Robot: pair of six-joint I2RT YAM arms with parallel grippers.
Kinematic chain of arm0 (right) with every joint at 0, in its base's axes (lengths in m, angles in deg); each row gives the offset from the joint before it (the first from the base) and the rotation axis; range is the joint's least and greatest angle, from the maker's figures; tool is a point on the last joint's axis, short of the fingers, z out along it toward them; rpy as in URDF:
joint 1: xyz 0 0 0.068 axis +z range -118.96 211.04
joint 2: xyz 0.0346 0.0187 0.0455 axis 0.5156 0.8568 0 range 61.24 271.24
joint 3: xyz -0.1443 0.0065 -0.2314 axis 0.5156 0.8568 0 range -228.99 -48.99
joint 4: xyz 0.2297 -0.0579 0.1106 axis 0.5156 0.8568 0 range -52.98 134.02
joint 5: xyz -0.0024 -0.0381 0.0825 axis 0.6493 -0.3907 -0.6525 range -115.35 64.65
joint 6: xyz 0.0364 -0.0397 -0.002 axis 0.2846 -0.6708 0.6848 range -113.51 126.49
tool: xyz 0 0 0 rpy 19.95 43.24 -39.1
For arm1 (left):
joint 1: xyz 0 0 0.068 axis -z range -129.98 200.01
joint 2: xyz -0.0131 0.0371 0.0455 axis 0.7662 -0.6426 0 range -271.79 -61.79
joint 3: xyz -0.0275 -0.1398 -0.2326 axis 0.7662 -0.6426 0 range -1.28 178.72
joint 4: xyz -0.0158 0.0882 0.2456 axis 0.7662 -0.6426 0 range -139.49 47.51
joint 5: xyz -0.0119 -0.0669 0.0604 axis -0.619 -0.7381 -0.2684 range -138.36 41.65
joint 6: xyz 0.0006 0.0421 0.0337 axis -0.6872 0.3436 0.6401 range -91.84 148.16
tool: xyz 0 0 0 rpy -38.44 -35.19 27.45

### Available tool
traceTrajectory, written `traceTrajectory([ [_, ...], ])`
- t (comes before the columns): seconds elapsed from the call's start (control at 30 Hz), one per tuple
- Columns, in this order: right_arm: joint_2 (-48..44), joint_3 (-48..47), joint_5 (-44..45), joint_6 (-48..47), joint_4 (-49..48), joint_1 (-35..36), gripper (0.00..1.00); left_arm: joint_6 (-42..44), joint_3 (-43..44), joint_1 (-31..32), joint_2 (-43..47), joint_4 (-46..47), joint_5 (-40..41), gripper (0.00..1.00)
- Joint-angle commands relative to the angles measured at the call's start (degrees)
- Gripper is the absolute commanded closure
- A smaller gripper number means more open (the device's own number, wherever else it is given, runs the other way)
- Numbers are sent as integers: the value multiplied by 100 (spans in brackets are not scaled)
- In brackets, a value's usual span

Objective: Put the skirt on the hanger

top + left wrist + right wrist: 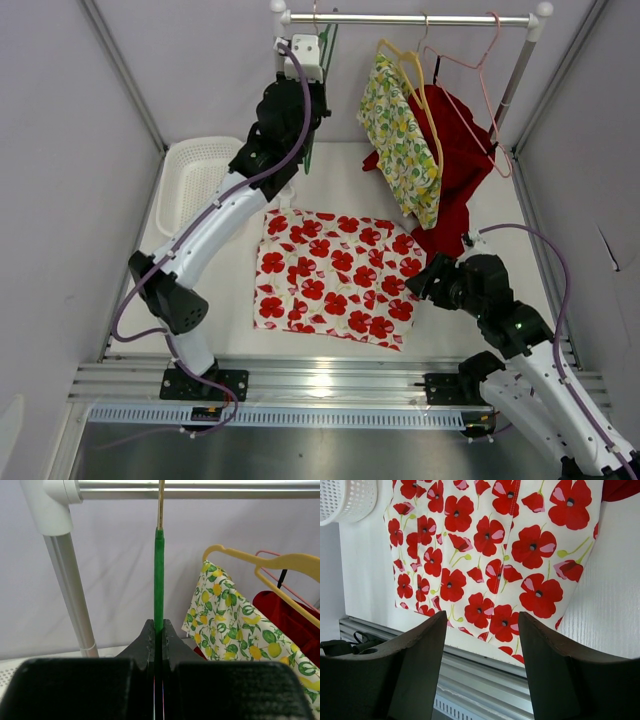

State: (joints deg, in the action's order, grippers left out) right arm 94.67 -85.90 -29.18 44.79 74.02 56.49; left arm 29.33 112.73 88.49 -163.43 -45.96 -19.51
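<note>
White tabletop (232,310), flat rectangular poppy-print skirt (335,277)

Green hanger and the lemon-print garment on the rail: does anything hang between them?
Nothing. The left wrist view shows bare rail between the green hanger and the lemon-print garment.

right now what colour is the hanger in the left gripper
Green hanger, best in left wrist view.

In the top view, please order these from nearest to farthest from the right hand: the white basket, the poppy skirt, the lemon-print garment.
1. Poppy skirt, just left of the right hand.
2. Lemon-print garment, hanging behind it.
3. White basket, far left.
</note>
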Motion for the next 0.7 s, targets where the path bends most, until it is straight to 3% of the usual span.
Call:
traceTrajectory([
  [0.0,-56,-115,-65,-139,-149,-40,36,296,76,-25,391,523,-282,100],
  [0.23,-135,-124,-74,-148,-61,-67,36,322,-871,-60,1076,390,-923,100],
  [0.4,-153,-212,-65,-192,89,-93,36,182,-2198,-183,2154,258,-1784,100],
  [0.67,-91,-536,-232,-393,484,-102,36,-325,-4304,-438,3650,-418,-4593,100],
])
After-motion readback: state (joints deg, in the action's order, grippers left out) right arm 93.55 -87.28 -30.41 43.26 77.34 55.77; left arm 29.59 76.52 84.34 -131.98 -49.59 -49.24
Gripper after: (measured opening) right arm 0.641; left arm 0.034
